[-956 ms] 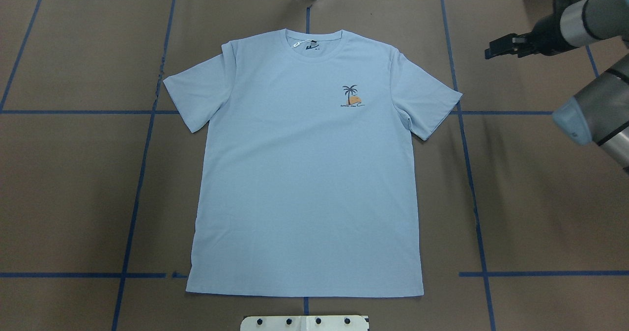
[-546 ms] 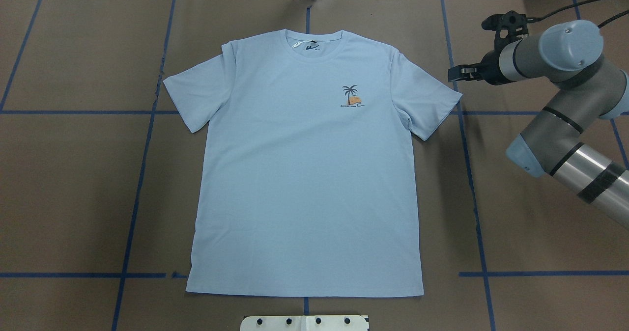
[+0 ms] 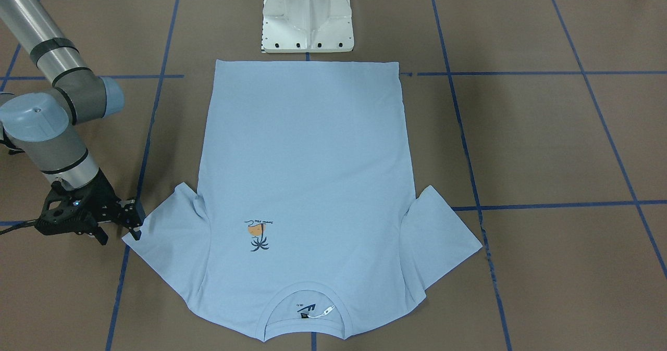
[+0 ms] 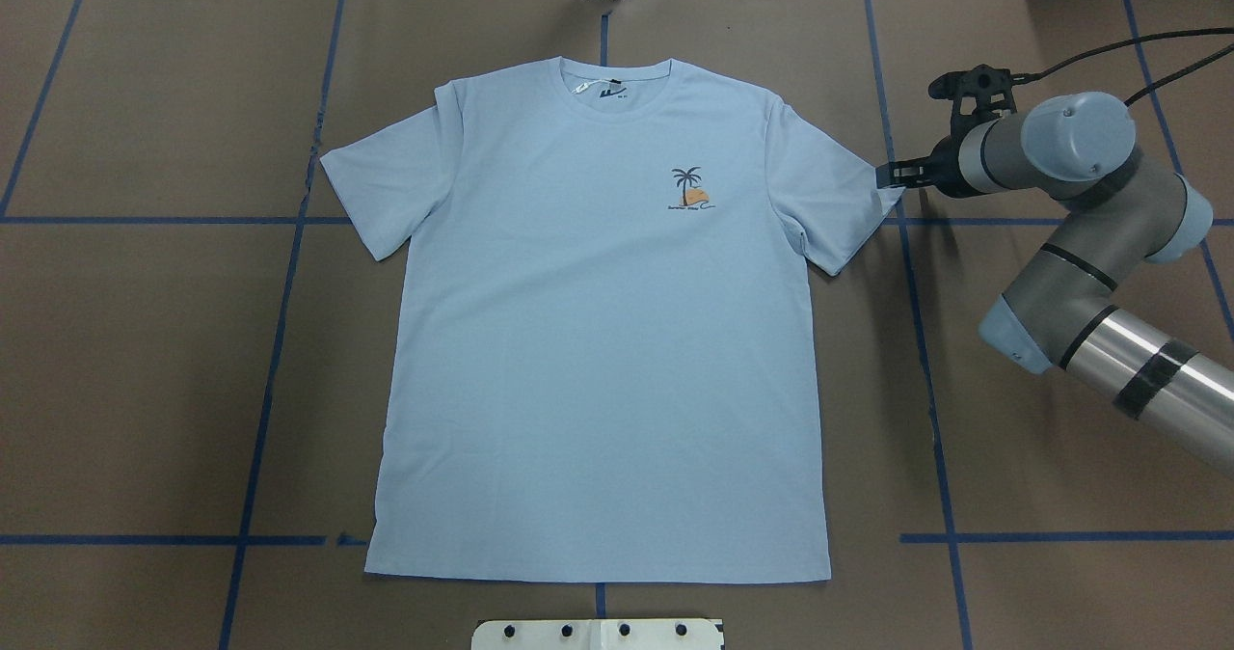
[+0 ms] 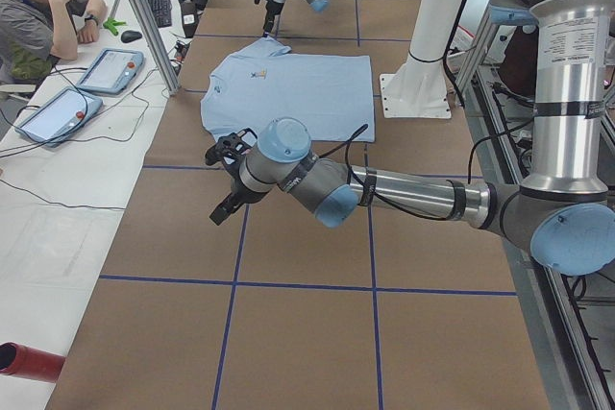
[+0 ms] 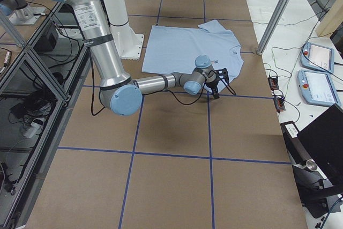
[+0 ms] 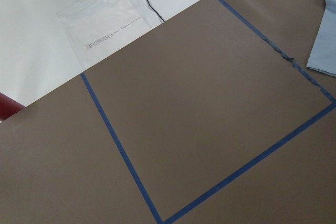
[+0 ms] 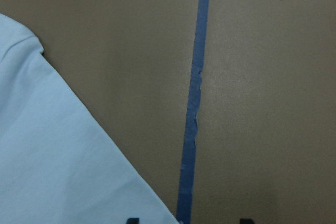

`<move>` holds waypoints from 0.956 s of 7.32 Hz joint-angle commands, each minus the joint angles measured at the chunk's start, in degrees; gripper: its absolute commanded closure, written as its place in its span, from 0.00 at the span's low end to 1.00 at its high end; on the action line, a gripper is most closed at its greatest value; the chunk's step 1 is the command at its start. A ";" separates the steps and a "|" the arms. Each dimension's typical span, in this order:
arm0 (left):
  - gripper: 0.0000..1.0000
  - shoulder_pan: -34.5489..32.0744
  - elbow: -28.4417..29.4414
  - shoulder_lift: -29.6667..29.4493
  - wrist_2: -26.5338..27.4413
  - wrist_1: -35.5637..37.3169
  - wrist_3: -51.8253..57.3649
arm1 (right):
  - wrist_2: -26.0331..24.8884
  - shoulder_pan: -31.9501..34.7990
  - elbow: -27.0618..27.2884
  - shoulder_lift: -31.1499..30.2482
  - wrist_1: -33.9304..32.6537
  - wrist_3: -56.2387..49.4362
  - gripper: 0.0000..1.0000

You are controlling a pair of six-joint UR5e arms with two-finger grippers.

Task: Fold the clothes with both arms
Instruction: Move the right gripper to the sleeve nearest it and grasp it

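Observation:
The light blue T-shirt [image 4: 598,341] lies flat and face up on the brown table, collar at the far side, with a small palm print [image 4: 689,190] on the chest. My right gripper [image 4: 892,176] is low at the tip of the shirt's right sleeve [image 3: 156,231]. Its two fingertips [image 8: 131,220] stand apart in the right wrist view, open, and the sleeve corner [image 8: 52,156] reaches in between them. My left gripper [image 5: 221,210] hangs over bare table left of the shirt [image 5: 288,93]. Only the exterior left view shows it, so I cannot tell its state.
Blue tape lines [image 4: 280,322] cross the brown table cover. The white pedestal base [image 3: 307,23] stands just in front of the hem. A person [image 5: 38,7] sits at a side desk with tablets [image 5: 110,69]. A clear plastic sleeve [image 7: 105,19] lies beyond the table edge.
The right arm has swung in from the far right and come down. Its gripper moved left and nearer, up to the tip of the right sleeve. The shirt has not moved.

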 commanded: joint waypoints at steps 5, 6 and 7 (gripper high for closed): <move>0.00 0.00 0.11 -0.03 0.00 0.00 0.07 | 0.11 -0.48 -0.06 0.38 1.61 2.00 0.42; 0.00 0.00 0.11 -0.03 0.00 0.00 0.16 | 0.11 -0.83 -0.14 0.29 1.79 2.00 0.44; 0.00 0.00 0.11 0.06 0.00 0.00 0.16 | 0.11 -0.92 -0.15 0.29 1.79 2.00 0.45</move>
